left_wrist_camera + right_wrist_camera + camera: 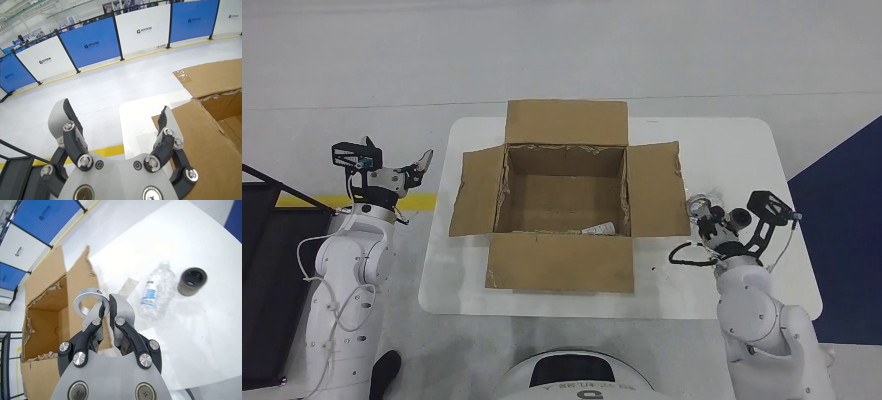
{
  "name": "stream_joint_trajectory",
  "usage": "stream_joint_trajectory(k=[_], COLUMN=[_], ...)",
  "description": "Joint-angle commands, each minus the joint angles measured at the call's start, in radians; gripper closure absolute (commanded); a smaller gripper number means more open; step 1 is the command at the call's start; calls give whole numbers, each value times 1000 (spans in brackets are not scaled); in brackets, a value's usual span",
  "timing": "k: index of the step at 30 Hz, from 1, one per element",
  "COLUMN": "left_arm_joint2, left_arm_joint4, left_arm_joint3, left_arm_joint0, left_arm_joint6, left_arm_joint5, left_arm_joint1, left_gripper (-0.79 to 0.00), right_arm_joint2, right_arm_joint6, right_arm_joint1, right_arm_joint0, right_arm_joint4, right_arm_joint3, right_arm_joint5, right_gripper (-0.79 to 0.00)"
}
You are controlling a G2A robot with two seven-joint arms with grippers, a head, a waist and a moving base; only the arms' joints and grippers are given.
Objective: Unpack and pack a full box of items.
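An open cardboard box (560,205) stands in the middle of the white table (722,150), with one small pale item (599,229) left on its floor. My right gripper (108,300) is shut on the rim of a silver metal ring (88,302) and holds it above the table just beside the box's right flap (79,281). The top view has this gripper (702,210) at the right of the box. A clear plastic bottle (157,291) lies on the table, with a black cylinder (192,281) beside it. My left gripper (115,111) is open and holds nothing, off the table's left edge (397,153).
A beige strip (129,286) lies on the table between the box and the bottle. A black rack (262,270) stands on the floor to the left. All the box's flaps are folded outward, the left one (198,147) close to my left gripper.
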Motion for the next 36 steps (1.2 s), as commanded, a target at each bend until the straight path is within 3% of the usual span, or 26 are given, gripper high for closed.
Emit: stream_joint_trajectory(k=[1,5,8,12,17,19,20,25,31,34,36], left_arm_joint2=[0,0,0,0,0,0,0,0,0,0,0], left_arm_joint4=[0,0,0,0,0,0,0,0,0,0,0], left_arm_joint3=[0,0,0,0,0,0,0,0,0,0,0], left_arm_joint0=[0,0,0,0,0,0,0,0,0,0,0], left_arm_joint6=[0,0,0,0,0,0,0,0,0,0,0], left_arm_joint5=[0,0,0,0,0,0,0,0,0,0,0], left_arm_joint1=[0,0,0,0,0,0,0,0,0,0,0], left_gripper=[-785,-785,-785,-785,-785,-785,-785,-785,-785,-785,-785], right_arm_joint2=[57,141,169,139,105,97,92,90,88,102,106], right_arm_joint6=[-22,-25,4,121,282,330,351,394,358,246,139], right_arm_joint1=[-5,-11,-12,1,22,29,32,41,41,31,23], right_arm_joint0=[-39,-76,-56,34,159,193,206,223,197,130,71], right_arm_joint4=[89,234,268,176,53,12,-5,-47,-40,40,104], right_arm_joint3=[23,92,149,227,316,344,350,348,260,140,60], right_arm_joint5=[27,22,98,249,350,379,384,393,377,293,177], right_gripper=[0,0,0,0,0,-40,-95,-302,-299,-311,-339])
